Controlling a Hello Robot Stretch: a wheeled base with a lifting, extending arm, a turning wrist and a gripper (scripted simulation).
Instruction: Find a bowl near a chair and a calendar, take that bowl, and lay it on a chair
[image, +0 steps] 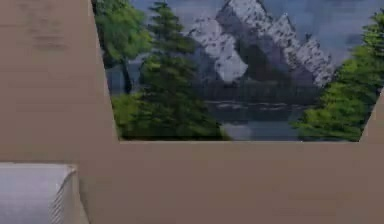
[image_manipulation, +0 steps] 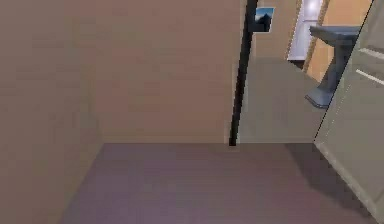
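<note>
A large landscape painting (image: 240, 70) of mountains, a lake and green trees hangs on a tan wall (image: 50, 100) very close ahead in the forward view. A pale grey, rounded thing (image: 35, 195) sits at that view's bottom left corner; I cannot tell what it is.
In the arm side view a bare tan wall (image_manipulation: 150, 70) meets a purple-grey floor (image_manipulation: 200, 185). A dark upright edge (image_manipulation: 240, 80) marks a doorway. Beyond it stand a grey pedestal sink (image_manipulation: 335, 50) and a small blue picture (image_manipulation: 265, 18). A pale panel (image_manipulation: 355, 120) runs along the right.
</note>
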